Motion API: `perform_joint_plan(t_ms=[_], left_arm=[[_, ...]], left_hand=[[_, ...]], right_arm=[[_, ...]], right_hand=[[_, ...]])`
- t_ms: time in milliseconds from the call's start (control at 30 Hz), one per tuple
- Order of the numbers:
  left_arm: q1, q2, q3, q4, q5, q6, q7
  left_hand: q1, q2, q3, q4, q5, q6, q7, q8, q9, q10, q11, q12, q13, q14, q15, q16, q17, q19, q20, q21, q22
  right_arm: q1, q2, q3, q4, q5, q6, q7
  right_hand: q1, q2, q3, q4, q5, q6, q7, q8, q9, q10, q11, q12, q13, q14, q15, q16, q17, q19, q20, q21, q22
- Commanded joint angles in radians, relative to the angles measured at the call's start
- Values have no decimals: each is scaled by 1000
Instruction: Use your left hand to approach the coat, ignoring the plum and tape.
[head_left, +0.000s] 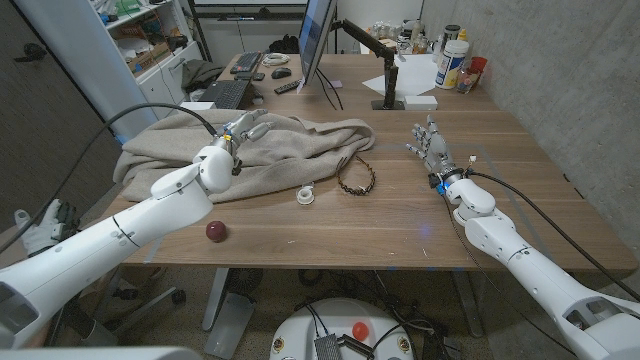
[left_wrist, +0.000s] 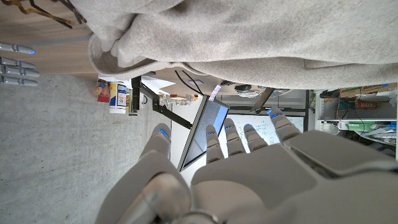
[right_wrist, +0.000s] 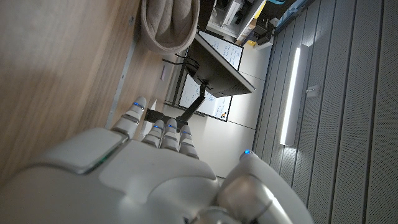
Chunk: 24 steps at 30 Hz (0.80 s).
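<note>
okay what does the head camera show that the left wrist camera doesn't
Head view alone: the plum near the table's front edge, the tape beside the coat's hem, and the left hand seen from above over the coat, fingers spread. Left wrist view alone: that hand's palm up close, fingers apart and holding nothing. Both share the beige coat, the bracelet, the monitor and the right hand, open.

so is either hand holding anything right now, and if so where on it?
Nothing is held. The left hand is over the coat with its fingers apart and empty; the right hand is open too, beside the table's right edge.
</note>
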<state>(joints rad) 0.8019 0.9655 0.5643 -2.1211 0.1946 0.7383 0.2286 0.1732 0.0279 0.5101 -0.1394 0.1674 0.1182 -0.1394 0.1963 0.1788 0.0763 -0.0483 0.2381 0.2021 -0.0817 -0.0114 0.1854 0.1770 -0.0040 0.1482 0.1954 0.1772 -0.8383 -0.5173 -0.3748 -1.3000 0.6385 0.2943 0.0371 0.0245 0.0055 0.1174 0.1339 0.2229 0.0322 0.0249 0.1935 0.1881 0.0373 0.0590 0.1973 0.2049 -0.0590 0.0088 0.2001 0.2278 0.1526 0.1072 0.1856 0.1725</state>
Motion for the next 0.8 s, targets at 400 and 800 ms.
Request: perform_joint_plan(t_ms=[400, 800], left_arm=[[63, 55, -24, -3, 112, -95, -10], [105, 61, -86, 21, 92, -176, -7]], left_hand=[[14, -2, 4, -9, 7, 24, -4, 7, 4, 24, -2, 9, 2, 14, -10, 8, 1, 15, -1, 8, 0], [16, -3, 4, -10, 7, 22, -5, 4, 4, 27, -2, 9, 2, 13, -9, 6, 1, 17, -2, 7, 0]], right_arm=[[1, -1, -3, -2, -8, -2, -10], [4, 0, -5, -1, -16, -6, -19]], right_hand=[[3, 12, -6, 2, 5, 6, -2, 5, 2, -4, -5, 6, -1, -8, -2, 4, -1, -4, -3, 5, 1], [3, 12, -8, 2, 5, 7, -3, 5, 3, -4, -1, 6, -1, -9, -1, 5, -2, -4, -3, 5, 1]])
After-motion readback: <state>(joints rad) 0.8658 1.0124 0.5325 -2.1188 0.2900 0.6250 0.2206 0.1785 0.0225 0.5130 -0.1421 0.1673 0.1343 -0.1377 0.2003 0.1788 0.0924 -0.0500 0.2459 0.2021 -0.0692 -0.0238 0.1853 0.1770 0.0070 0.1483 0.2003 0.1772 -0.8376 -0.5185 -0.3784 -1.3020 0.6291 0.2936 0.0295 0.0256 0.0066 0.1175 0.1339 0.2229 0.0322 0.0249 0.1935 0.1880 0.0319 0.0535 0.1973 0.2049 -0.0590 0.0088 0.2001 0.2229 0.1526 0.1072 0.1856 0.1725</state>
